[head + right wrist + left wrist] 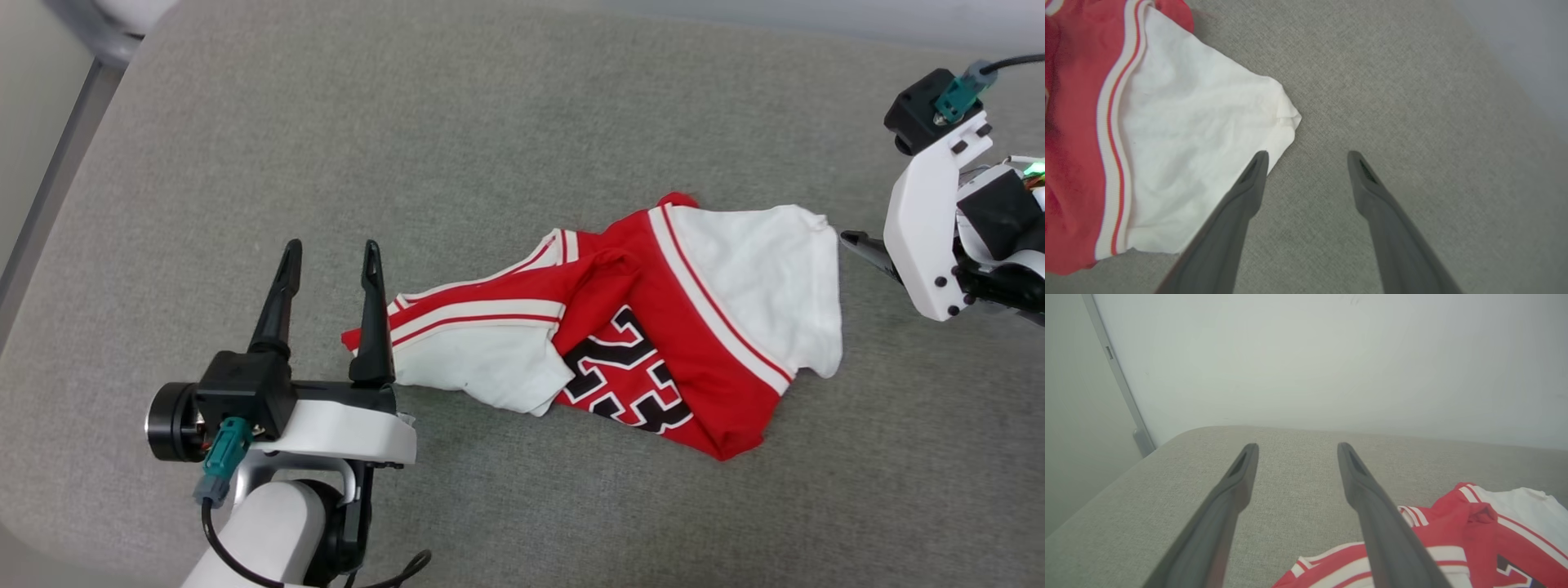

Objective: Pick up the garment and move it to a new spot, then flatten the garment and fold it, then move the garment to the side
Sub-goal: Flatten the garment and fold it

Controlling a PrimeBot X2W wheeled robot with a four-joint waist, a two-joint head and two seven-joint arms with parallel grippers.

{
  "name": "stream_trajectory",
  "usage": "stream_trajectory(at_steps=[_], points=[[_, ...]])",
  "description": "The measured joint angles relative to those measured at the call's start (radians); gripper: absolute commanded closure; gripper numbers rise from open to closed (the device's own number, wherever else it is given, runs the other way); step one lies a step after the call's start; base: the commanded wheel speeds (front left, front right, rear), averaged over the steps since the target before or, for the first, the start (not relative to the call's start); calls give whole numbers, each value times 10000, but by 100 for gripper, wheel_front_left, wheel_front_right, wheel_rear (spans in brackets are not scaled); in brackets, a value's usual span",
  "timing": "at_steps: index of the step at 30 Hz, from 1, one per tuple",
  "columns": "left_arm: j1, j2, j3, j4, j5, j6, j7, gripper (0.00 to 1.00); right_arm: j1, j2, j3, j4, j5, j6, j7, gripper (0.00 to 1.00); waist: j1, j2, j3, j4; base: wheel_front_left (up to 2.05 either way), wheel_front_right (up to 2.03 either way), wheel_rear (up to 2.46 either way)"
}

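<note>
Left gripper [332, 247] and right gripper [1308, 157] gape, flanking the crumpled garment [653, 327].

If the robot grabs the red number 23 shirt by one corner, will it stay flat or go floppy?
Probably floppy: the garment lies crumpled and folded over itself. Its white sleeve looks thin, so likely light. The rest may drag on the grey cushion.

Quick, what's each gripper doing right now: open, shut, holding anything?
Left gripper: open, holding nothing, beside one end of the garment.
Right gripper: open, holding nothing, at the garment's other end.
</note>
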Motion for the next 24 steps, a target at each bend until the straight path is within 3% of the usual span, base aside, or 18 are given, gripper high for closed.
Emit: stream_trajectory(at_steps=[6, 13, 14, 15, 24], points=[[101, -1066, 872, 234, 840, -903, 0, 0, -224, 303, 700, 888, 378, 0, -451, 0, 0, 0, 587, 395, 0, 0, 0], [109, -1864, 1699, 537, 1603, -1758, 0, 0, -355, 150, 1630, 1275, 629, -10, -903, 0, -1, 0, 864, 532, 0, 0, 0], [117, -1935, 1831, 571, 1697, -1860, 0, 0, -387, 136, 1741, 1292, 629, -10, -1093, 54, -1, 0, 854, 507, 0, 0, 0], [134, -1988, 1927, 610, 1785, -1946, 0, 0, -391, 128, 1848, 1308, 633, -10, -1315, 100, -1, 0, 832, 477, 0, 0, 0], [636, -2341, 2740, 909, 2380, -2541, 0, 0, -1057, 259, 2372, 936, 594, 0, -3921, 100, 0, 0, 142, 66, 0, 0, 0]])
